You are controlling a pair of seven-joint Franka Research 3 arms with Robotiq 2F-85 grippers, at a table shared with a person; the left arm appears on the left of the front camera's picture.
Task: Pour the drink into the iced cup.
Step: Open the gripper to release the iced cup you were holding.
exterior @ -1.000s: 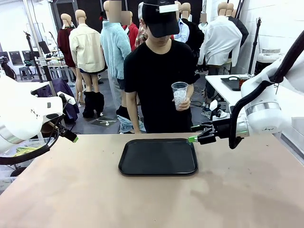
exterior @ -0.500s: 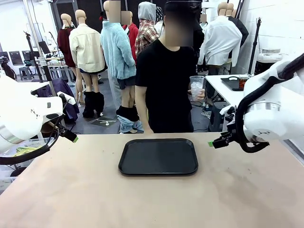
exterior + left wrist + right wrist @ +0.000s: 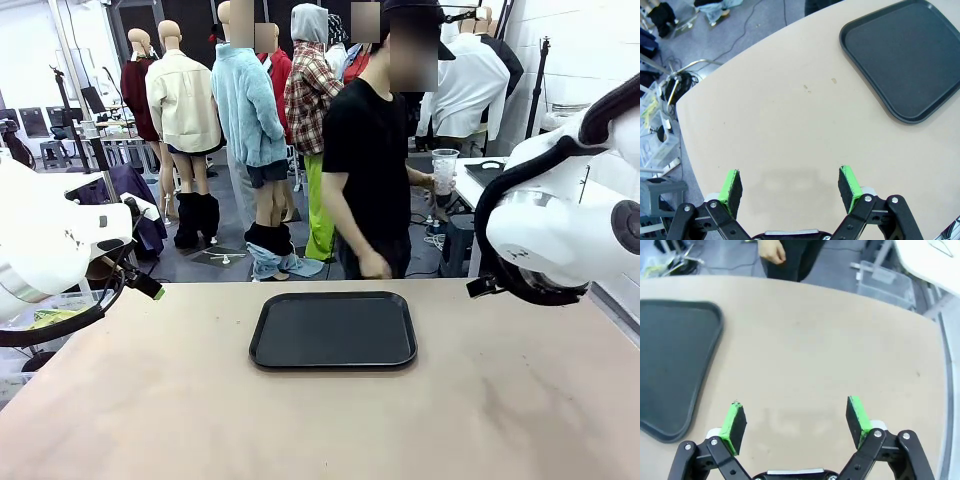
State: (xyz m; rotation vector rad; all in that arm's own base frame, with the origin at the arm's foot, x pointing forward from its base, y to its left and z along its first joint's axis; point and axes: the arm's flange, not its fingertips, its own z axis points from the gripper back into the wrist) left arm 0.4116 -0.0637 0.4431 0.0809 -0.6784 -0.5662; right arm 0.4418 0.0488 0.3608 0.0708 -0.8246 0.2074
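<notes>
The pour had not begun. The iced cup [image 3: 444, 171] was in the hand of the person [image 3: 372, 170], who stood turned away behind the far edge of the tabletop [image 3: 300, 420], near a side table. The cup appeared to hold ice only; no dark drink could be made out in any view. Bringing the cup and the drink to the work area, and the pour itself, remained to be done.

The left gripper [image 3: 790, 186] hovered above bare tabletop with its jaws set wide and nothing between them. The right gripper [image 3: 796, 423] likewise hung over bare surface, jaws wide and unloaded.

The black tray [image 3: 334, 329] lay unloaded at mid-table, near the far edge. In the left wrist view the tray [image 3: 910, 55] sat well apart from the jaws, with the rounded tabletop edge and floor clutter beyond. In the right wrist view the tray [image 3: 675, 360] lay to one side, leaving open surface up to the far edge.
</notes>
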